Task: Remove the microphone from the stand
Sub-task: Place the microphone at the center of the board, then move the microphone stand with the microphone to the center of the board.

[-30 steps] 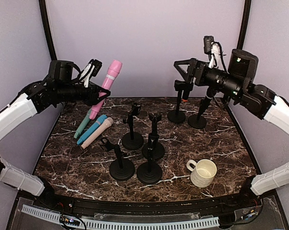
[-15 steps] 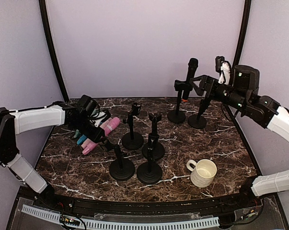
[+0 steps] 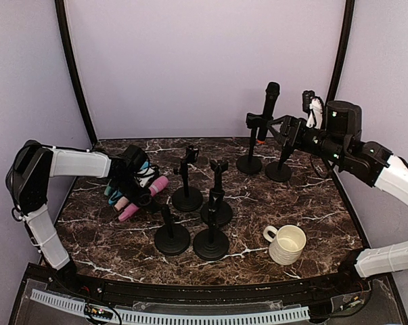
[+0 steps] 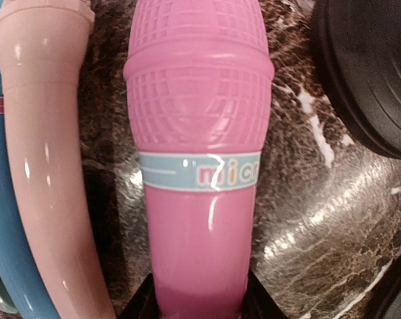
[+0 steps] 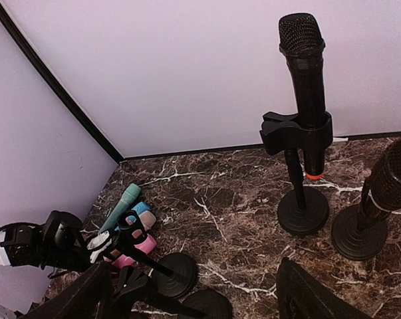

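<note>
A pink microphone [image 4: 200, 166] lies low on the marble table, next to a peach microphone [image 4: 47, 166]. My left gripper [image 4: 200, 302] is shut on its handle, and both jaws press its sides. In the top view the left gripper [image 3: 132, 186] and the pink microphone [image 3: 149, 189] are at the table's left. A black microphone [image 3: 269, 101] stands upright, clipped in a stand [image 3: 250, 162] at the back right. My right gripper [image 3: 285, 128] hangs open just right of it, touching nothing. The right wrist view shows this black microphone [image 5: 303, 73] ahead of the right gripper [image 5: 197, 299].
Teal and blue microphones [image 3: 112, 189] lie beside the pink one. Several empty black stands [image 3: 187, 196] crowd the middle of the table. Another dark microphone stands on a base [image 3: 279, 170] at the right. A cream mug [image 3: 285, 244] sits at the front right.
My left arm has swung down and brought the pink microphone from high in the air to the table, beside the other microphones. The right gripper has moved down and a little to the right, uncovering the black microphone.
</note>
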Motion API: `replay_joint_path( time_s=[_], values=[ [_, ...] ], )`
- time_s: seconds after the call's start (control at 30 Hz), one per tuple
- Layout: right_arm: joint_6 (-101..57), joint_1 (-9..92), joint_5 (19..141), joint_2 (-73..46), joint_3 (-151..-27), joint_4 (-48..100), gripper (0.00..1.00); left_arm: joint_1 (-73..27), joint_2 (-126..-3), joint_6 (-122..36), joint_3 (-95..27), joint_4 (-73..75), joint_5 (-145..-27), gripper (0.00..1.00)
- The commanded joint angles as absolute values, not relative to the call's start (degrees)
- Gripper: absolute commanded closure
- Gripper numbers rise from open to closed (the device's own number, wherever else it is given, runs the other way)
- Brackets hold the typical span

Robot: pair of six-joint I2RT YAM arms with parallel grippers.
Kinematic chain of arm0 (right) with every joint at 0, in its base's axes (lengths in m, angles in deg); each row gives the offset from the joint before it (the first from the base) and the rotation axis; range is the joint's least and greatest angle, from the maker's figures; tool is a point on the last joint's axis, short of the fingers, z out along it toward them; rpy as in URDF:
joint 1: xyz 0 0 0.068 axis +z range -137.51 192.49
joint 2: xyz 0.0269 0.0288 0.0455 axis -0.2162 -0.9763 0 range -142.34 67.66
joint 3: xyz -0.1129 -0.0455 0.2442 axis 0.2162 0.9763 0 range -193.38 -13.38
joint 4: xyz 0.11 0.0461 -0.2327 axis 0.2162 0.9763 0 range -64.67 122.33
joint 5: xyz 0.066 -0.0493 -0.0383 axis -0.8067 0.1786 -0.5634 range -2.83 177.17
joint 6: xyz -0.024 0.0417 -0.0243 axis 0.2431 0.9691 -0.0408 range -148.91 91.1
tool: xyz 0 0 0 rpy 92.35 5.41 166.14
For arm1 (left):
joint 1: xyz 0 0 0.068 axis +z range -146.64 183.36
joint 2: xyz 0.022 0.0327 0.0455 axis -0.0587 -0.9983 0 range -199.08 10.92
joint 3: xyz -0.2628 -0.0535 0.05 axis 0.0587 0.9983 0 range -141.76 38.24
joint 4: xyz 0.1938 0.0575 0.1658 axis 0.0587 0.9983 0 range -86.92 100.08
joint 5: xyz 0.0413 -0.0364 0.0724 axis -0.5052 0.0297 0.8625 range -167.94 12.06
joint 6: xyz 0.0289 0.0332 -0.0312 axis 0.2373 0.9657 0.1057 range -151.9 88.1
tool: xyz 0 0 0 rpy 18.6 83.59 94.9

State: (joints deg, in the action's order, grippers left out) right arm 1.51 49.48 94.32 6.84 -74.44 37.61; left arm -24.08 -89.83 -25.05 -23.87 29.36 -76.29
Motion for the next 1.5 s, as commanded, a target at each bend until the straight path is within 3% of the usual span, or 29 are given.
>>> replay_joint_path(
  time_s=[0.0,0.33,0.73,1.13,1.47],
  values=[
    [2.92,48.96,93.68,8.11,-73.30,35.92,0.15,-23.40,-91.09,-23.92,-26.05,26.45,-71.06,0.71],
    [3.88,48.87,93.93,9.42,-71.77,35.70,0.15,-23.09,-92.85,-23.17,-25.72,24.84,-68.19,0.47],
    [2.61,48.66,96.74,10.97,-72.79,38.65,0.14,-23.09,-85.67,-23.99,-25.18,22.84,-73.49,0.44],
    [-3.50,41.45,99.35,11.82,-77.04,46.00,0.02,-23.05,-69.16,-25.40,-27.89,21.64,-77.20,0.27],
    [-11.16,34.23,93.42,-2.37,-93.69,48.54,0.01,-21.20,-61.51,-25.16,-27.51,18.66,-84.67,0.24]
  ],
)
